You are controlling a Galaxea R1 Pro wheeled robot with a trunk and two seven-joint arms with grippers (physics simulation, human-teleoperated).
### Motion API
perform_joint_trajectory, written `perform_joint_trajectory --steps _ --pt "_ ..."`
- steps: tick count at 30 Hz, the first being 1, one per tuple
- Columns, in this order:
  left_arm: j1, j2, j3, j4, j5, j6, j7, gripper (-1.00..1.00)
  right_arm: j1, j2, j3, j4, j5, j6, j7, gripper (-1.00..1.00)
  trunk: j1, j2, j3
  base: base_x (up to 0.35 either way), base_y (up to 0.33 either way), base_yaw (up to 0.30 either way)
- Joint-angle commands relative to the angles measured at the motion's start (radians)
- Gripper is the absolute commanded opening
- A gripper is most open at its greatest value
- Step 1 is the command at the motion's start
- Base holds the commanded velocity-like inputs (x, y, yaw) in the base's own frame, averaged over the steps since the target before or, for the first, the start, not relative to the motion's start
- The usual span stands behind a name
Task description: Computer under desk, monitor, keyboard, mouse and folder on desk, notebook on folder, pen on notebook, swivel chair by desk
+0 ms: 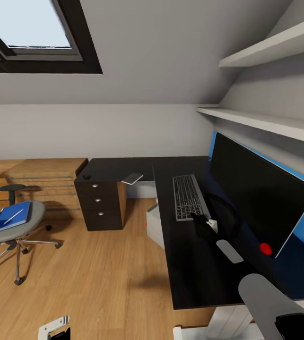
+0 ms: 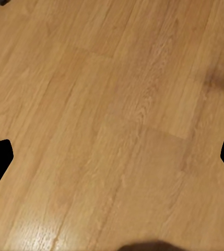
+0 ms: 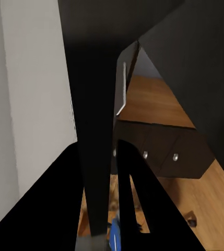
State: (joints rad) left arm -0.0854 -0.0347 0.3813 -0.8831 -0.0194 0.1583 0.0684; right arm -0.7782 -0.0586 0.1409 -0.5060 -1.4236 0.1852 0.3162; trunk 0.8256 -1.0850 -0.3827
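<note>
The grey keyboard (image 1: 188,196) is held up lengthwise above the black desk (image 1: 185,264), in front of the wide black monitor (image 1: 260,198). My right gripper (image 1: 200,225) sits at the keyboard's near end. In the right wrist view its fingers (image 3: 138,209) close on the keyboard's dark edge (image 3: 96,198). A small black mouse (image 1: 86,177) rests on the drawer unit. The pale notebook (image 1: 133,178) overhangs the desk's edge. The blue folder (image 1: 12,216), with a white pen (image 1: 14,215) on it, lies on the swivel chair (image 1: 10,231). My left gripper (image 2: 112,157) hangs open over the floor.
A white computer case (image 1: 154,225) stands on the floor beneath the desk's edge. The dark drawer unit (image 1: 99,203) is under the desk's left wing, beside a low wooden cabinet (image 1: 43,179). Two wall shelves (image 1: 265,123) run above the monitor. Wooden floor (image 1: 99,278) lies between chair and desk.
</note>
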Motion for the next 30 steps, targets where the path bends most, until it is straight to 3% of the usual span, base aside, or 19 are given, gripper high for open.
perform_joint_trajectory --steps 1,4,6,8,30 --pt "0.000 -0.001 0.002 -0.002 -0.002 0.006 0.001 1.00 -0.001 -0.001 0.005 0.007 -0.017 0.002 0.005 -1.00 0.004 -0.008 -0.004 0.000 0.000 0.000" --pt "0.000 -0.001 0.002 -0.002 -0.002 0.006 0.001 1.00 -0.001 0.000 0.005 0.018 -0.044 0.002 0.006 -1.00 0.015 -0.029 -0.014 0.000 0.000 0.000" --pt "0.000 -0.001 0.002 -0.002 -0.002 0.006 0.000 1.00 -0.001 0.002 0.006 0.022 -0.120 0.002 0.007 -1.00 0.023 -0.043 -0.020 0.000 0.000 0.000" --pt "0.000 -0.001 0.002 -0.002 -0.002 0.006 0.000 1.00 -0.001 0.002 0.006 0.023 -0.131 0.002 0.007 -1.00 0.031 -0.057 -0.026 0.000 0.000 0.000" --pt "0.000 -0.001 0.002 -0.002 -0.002 0.006 0.001 1.00 0.000 0.005 0.009 0.060 -0.134 0.005 0.003 -1.00 0.115 -0.211 -0.095 0.000 0.000 0.000"
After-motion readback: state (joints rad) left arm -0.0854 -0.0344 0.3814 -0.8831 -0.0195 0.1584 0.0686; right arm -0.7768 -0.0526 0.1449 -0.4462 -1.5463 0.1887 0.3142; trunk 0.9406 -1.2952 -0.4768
